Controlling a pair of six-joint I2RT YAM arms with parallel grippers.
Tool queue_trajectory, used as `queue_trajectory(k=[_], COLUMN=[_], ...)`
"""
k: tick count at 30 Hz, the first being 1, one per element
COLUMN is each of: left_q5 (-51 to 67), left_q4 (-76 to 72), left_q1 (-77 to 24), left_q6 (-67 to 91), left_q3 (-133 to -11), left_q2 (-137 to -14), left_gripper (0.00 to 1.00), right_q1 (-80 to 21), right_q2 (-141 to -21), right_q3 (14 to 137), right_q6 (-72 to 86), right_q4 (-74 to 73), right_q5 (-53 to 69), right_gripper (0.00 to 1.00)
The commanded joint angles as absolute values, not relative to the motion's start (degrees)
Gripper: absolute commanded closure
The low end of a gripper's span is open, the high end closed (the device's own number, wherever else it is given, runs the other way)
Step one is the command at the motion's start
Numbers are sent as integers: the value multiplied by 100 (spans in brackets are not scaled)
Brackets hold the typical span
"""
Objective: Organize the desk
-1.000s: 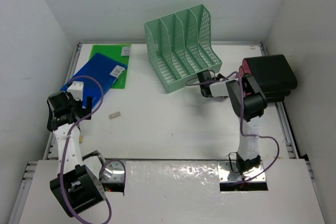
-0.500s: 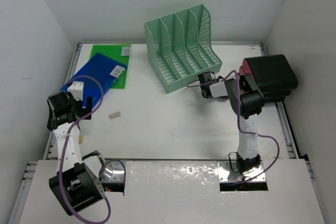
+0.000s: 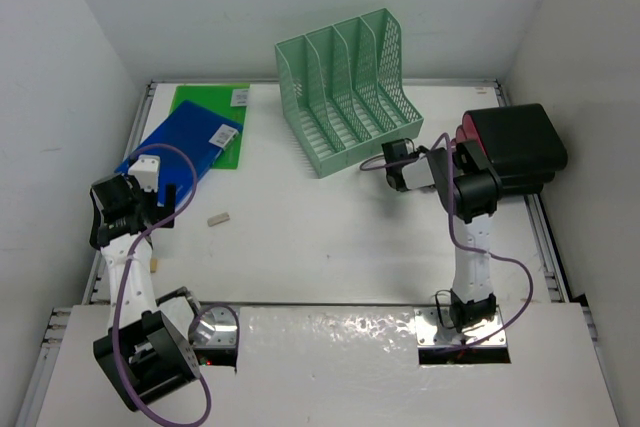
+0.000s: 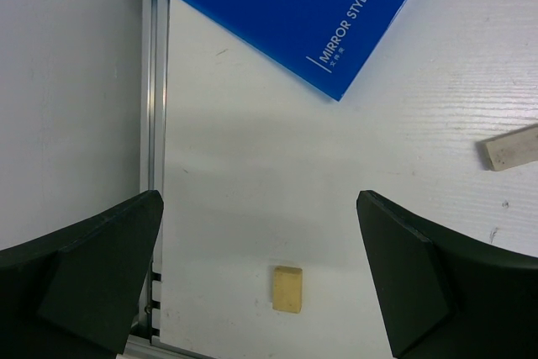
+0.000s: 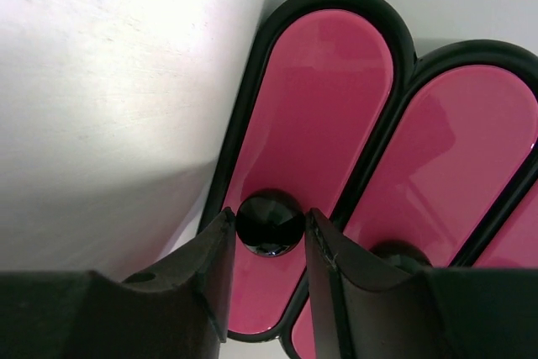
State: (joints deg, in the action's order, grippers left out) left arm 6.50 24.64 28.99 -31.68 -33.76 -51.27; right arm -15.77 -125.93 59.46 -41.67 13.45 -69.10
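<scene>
White desk (image 3: 320, 247) lies under both arms. Our left gripper (image 4: 259, 208), jaws wide apart, hangs above a small yellow block (image 4: 287, 288). Our right gripper (image 5: 268, 216), jaws slightly apart, faces pink cases (image 5: 319, 107). We think the next step is to drop and pinch the block.

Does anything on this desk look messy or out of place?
The blue folder lies crooked, overlapping the green folder, while the mint file rack looks empty. A small white block and a yellowish block lie loose on the desk.
</scene>
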Motion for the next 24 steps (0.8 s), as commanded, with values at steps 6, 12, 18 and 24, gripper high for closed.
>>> queue_trajectory(k=[6,12,18,24], left_q5=[686,721,686,685], left_q4=[2347,2338,2364,2364], left_q1=[2944,2936,2944,2944], left_q6=[-3199,-3173,-3217,-3243], left_q3=[-3516,-3507,-3498,-3454], left_q2=[-4983,-4983,-4922,-4895], left_gripper=[0,0,0,0], right_q1=[-1538,-2107,-2654,-2760], right_q2=[-12560,-12218,-11979,-12102], right_q3=[5933,5845,6091,6231], right_q6=[-4140,-3502,-1828,-1354], right_q4=[1635,1075,-615,-1168], right_q5=[-6996,-7304,-6917,-6900], right_gripper=[100,100,100,96])
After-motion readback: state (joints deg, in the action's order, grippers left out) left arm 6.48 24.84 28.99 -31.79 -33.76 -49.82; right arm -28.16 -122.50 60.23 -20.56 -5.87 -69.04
